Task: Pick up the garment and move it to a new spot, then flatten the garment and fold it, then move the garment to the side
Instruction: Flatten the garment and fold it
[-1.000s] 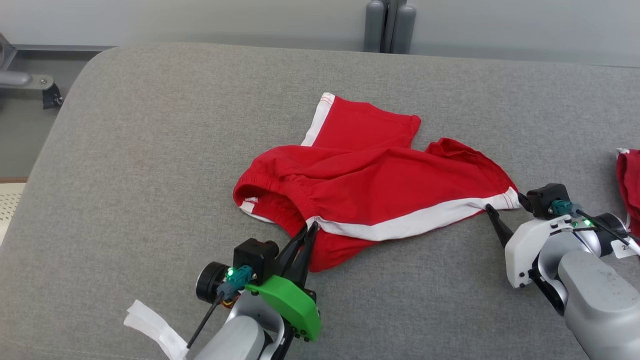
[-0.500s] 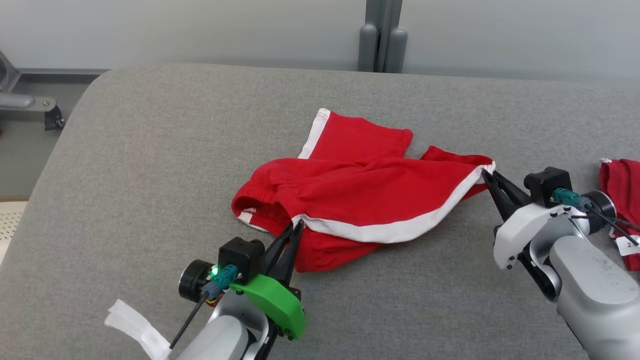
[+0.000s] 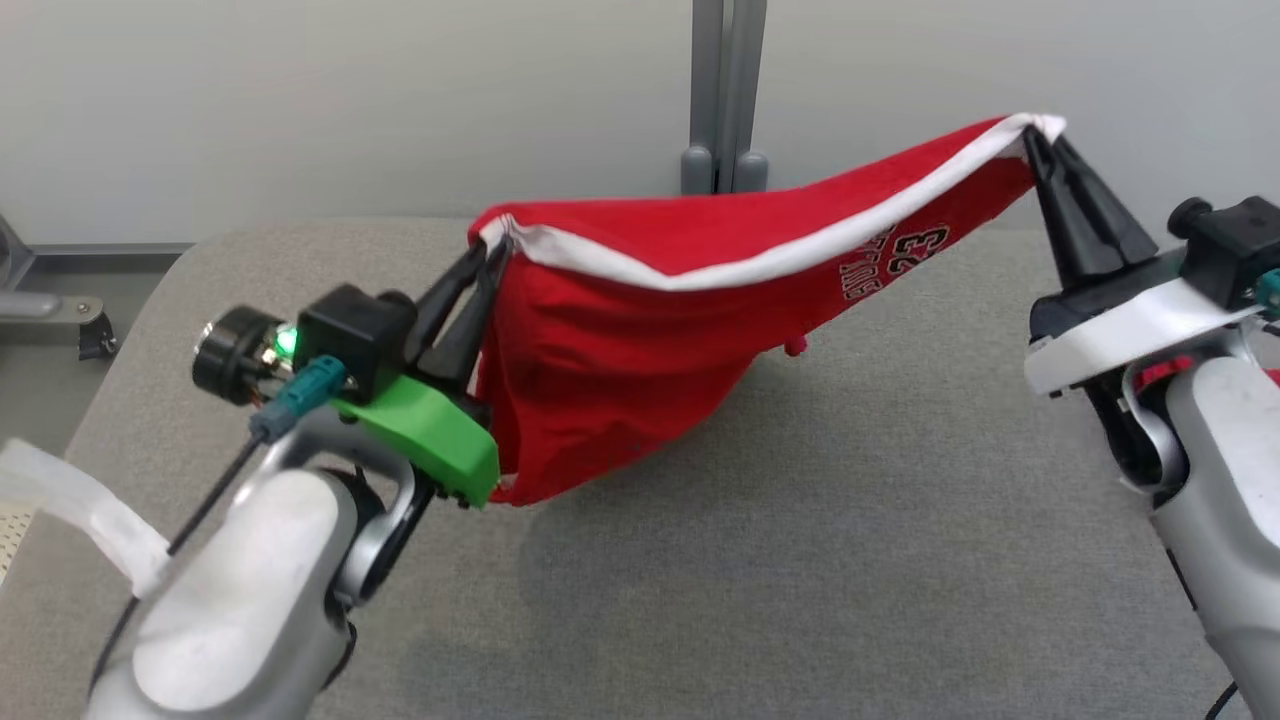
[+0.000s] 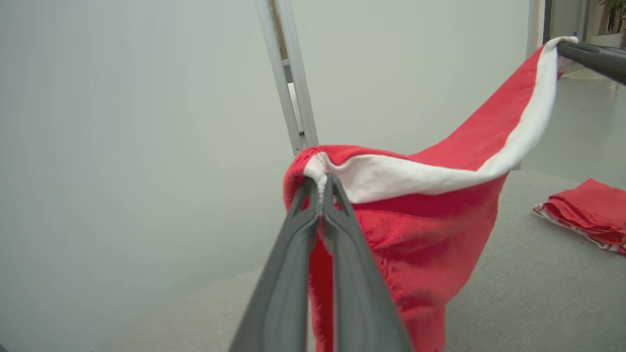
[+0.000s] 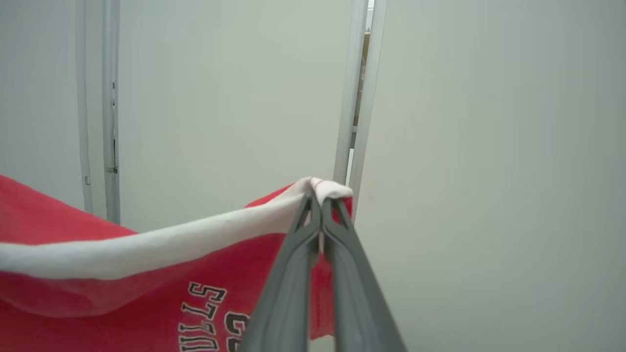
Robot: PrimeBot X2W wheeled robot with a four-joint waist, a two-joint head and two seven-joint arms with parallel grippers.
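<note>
shorts (image 3: 620, 330) hang stretched between my grippers above the couch (image 3: 800, 560); my left gripper (image 3: 487, 258) pinches the waistband, my right gripper (image 3: 1040, 140) pinches the white-striped hem.

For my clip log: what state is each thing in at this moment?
Shorts: held in the air, strung between both grippers, sagging.
Left gripper: shut on one end of the shorts' white stripe.
Right gripper: shut on the stripe's other end.
Other garment: folded, lying on the pad.
</note>
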